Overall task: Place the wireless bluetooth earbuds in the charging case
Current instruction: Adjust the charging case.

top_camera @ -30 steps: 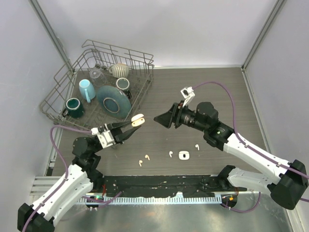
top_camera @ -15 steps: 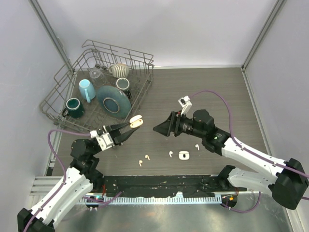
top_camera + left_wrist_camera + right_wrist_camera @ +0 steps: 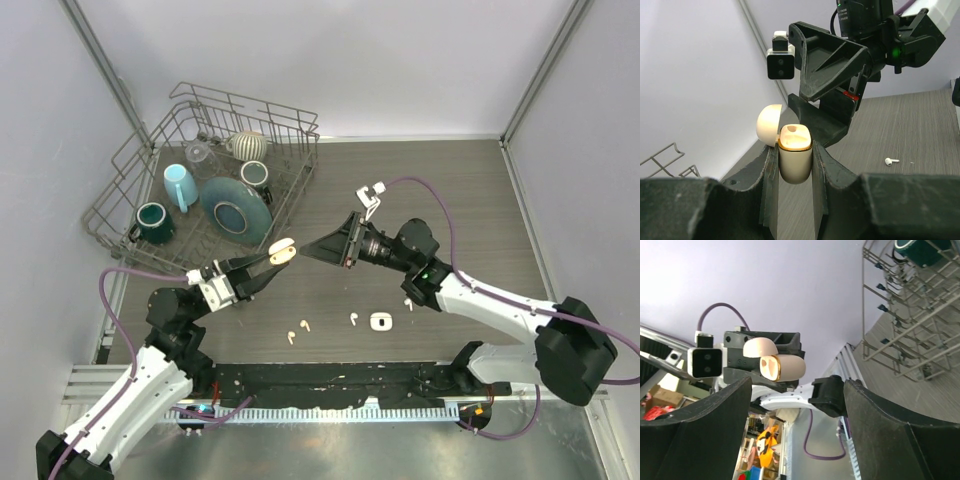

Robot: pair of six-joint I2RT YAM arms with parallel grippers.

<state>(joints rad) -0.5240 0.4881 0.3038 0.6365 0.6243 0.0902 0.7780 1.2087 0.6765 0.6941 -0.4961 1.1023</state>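
Near the near edge of the desk (image 3: 470, 200), the wireless bluetooth earbuds (image 3: 353, 319) lie loose in a scattered row of four, all well apart from the charging case (image 3: 283, 250). Their stems are too small to give a heading. A small white block (image 3: 379, 321) lies between two of them; what it is cannot be told.

The case is raised off the desk over its left half. Its lid is swung back, its long axis runs along the fingers (image 3: 767, 170) that carry it, and its open mouth faces up.

The left pincer (image 3: 272, 256) is closed on the case's two flanks and so is occupied. The right pincer (image 3: 315, 247) is spread wide with nothing between its fingers, its tips just beside the case mouth.

Governing relation, as a judgement: every earbud lies below the free right pincer and toward the near edge, not ahead of it. It would have to turn away from the case and descend. The two right-hand earbuds, on its own side of the desk, look the nearer candidates.
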